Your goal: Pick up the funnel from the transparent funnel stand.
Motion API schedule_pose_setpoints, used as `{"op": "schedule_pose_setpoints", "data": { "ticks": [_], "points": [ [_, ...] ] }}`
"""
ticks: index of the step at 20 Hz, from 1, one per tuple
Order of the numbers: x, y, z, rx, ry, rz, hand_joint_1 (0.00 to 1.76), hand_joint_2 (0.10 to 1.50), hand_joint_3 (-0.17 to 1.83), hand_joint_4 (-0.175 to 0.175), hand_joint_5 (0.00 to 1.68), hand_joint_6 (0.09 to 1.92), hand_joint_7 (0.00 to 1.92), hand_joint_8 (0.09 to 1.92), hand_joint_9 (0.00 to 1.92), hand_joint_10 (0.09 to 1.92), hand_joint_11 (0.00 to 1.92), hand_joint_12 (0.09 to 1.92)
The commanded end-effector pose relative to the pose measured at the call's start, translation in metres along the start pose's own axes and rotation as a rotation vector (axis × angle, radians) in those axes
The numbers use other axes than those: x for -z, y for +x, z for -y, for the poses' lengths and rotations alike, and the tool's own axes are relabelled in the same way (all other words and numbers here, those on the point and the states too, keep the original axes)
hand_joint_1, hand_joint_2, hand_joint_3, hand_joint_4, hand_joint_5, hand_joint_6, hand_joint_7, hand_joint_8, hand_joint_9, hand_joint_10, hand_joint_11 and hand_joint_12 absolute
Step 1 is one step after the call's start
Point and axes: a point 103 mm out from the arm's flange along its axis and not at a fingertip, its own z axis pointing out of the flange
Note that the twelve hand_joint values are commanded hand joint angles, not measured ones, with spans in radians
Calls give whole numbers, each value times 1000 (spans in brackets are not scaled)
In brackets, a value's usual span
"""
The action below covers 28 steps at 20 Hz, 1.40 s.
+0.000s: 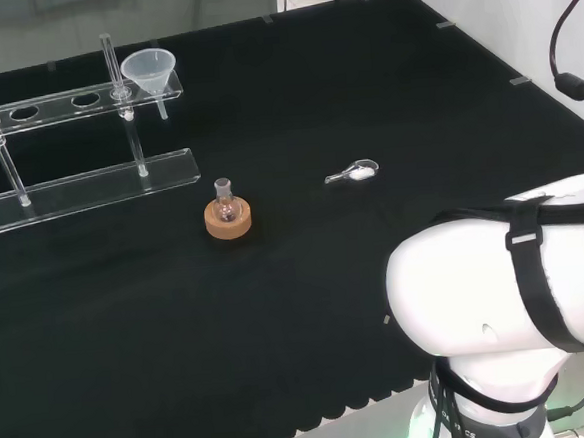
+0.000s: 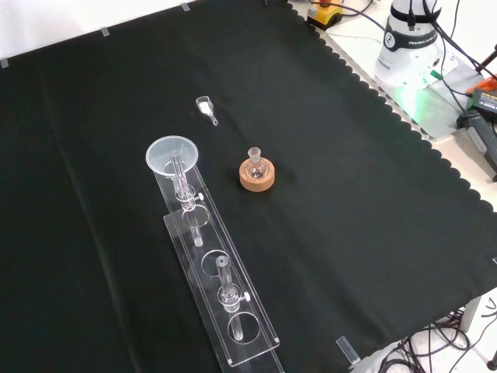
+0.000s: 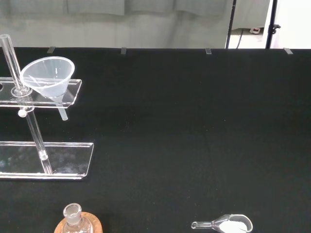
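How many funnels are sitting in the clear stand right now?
1. The funnel sits in the end hole of the transparent stand, nearest the small scoop; the other holes look empty.

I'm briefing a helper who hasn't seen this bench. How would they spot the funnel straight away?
Find the long clear plastic stand on the black cloth. In the front view, follow its raised shelf to the far end, nearest the small flask on its cork ring. The funnel sits in that last hole, the one wide cone among empty holes and thin upright rods.
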Motion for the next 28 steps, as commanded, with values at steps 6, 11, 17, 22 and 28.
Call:
{"op": "schedule_pose_setpoints", "data": {
  "ticks": [6, 11, 17, 22, 28],
  "points": [
    [-2, -1, -1, 12, -36, -17, 185, 704, 252, 0, 20, 87, 3, 189, 5, 799, 7, 1517],
    [-13, 11, -10, 18, -80, -50, 194, 700, 235, 1, 18, 87, 0, 182, 0, 794, 0, 1544],
    [-36, 21, -31, 4, -105, -92, 220, 692, 212, 1, 12, 87, 0, 155, 0, 778, 0, 1563],
    [-49, 27, -57, 26, -100, -120, 233, 688, 203, 0, 10, 87, 0, 145, 0, 774, 0, 1567],
    [-57, 40, -96, 55, -116, -165, 238, 687, 198, -1, 10, 87, 0, 141, 0, 770, 0, 1570]
  ]
}}
